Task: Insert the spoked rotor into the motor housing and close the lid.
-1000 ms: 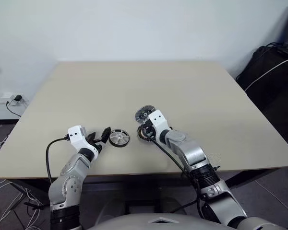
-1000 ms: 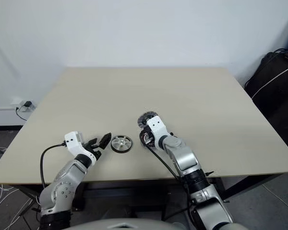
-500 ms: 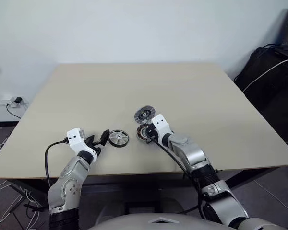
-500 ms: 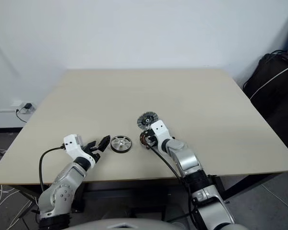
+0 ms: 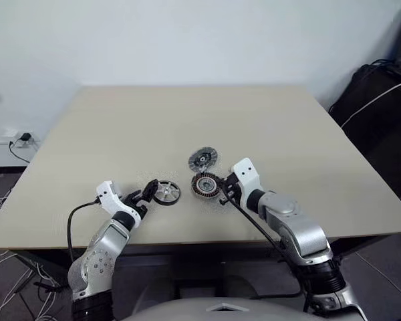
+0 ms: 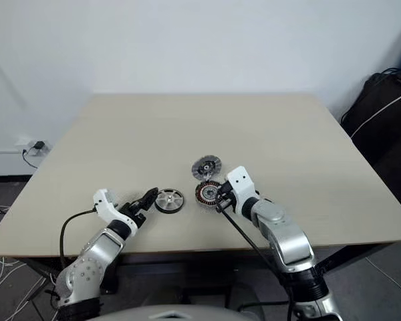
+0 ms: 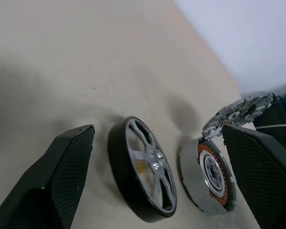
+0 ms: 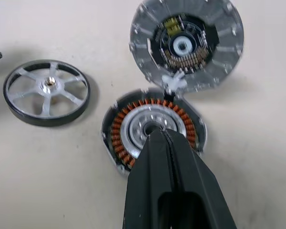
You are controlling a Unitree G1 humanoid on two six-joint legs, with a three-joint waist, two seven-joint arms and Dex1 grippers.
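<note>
Left gripper (image 5: 149,192), jaws wide and empty, has the dark-rimmed, silver-spoked rotor (image 5: 166,192) lying flat just ahead, nearer than the closed, empty right gripper (image 5: 224,192).

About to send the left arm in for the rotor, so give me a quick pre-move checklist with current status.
1. Left gripper open, fingers either side of the spoked rotor: ok.
2. Rotor lying flat on the table, not yet gripped: ok.
3. Motor housing windings face up, centre free to receive the rotor: ok.
4. Right gripper shut and empty, but hanging over the housing's near edge in its wrist view: not ok, move it aside first.
5. Lid swung open behind the housing, meeting it at one edge: ok.
6. Whether lid and housing are hinged together: cannot tell.
</note>
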